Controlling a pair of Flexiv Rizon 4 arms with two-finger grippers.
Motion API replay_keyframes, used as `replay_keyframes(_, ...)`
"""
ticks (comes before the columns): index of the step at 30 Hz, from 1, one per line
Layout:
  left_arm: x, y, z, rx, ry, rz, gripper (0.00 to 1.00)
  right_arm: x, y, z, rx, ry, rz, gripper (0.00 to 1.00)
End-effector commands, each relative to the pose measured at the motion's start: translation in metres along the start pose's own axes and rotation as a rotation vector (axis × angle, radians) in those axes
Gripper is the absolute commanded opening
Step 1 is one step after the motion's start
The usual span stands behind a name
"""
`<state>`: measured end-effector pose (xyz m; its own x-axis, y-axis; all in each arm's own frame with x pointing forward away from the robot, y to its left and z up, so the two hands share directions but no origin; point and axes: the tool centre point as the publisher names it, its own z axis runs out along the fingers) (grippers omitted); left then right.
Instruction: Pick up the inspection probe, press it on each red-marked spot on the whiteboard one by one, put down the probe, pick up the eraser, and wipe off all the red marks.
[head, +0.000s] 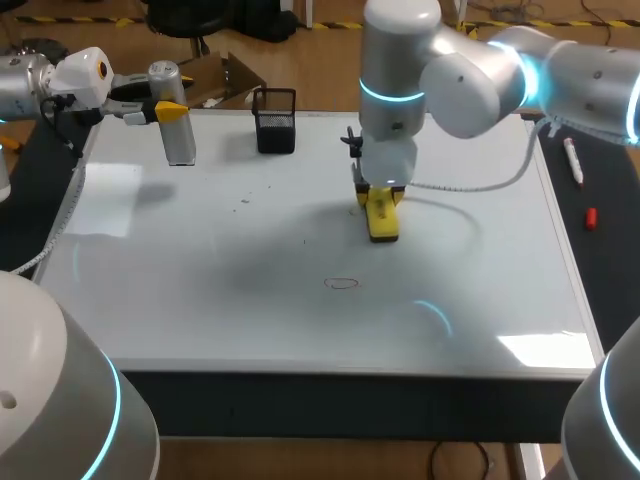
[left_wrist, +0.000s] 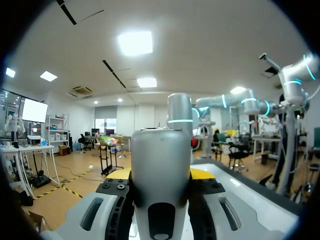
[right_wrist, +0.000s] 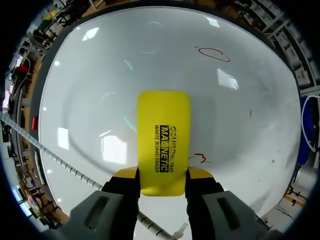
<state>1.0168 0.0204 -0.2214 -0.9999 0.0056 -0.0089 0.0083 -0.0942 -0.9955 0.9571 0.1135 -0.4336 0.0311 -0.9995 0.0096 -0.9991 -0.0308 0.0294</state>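
Tilt is the danger: the right claw (right_wrist: 162, 176), clamped on the eraser (right_wrist: 164, 135) down on the whiteboard (head: 200, 300) beside a red scribble (right_wrist: 200, 158), may skim past it and the oval (right_wrist: 214, 54), while the left claw (head: 168, 110) grips the probe (head: 178, 135).

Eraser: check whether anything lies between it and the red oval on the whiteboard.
Nothing visible does. Only bare whiteboard lies between the eraser, in the right gripper, and the red oval.
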Motion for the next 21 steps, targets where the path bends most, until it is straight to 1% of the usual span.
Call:
replay_keyframes(1, 0.0, -0.001, 0.0, 0.0, 0.0, 0.0, 0.0, 0.007, -0.004, 0.019, 0.021, 0.004, -0.005, 0.0)
replay_keyframes(7, 0.0, -0.001, 0.0, 0.0, 0.0, 0.0, 0.0, 0.015, -0.017, -0.023, 0.09, -0.015, -0.015, 0.0)
replay_keyframes(10, 0.0, -0.001, 0.0, 0.0, 0.0, 0.0, 0.0, 0.019, -0.024, -0.036, 0.113, -0.016, -0.031, 0.0)
replay_keyframes(17, 0.0, -0.001, 0.0, 0.0, 0.0, 0.0, 0.0, 0.026, -0.036, -0.042, 0.124, -0.008, -0.051, 0.0)
replay_keyframes(21, 0.0, -0.001, 0.0, 0.0, 0.0, 0.0, 0.0, 0.037, -0.049, -0.041, 0.124, -0.013, -0.044, 0.0)
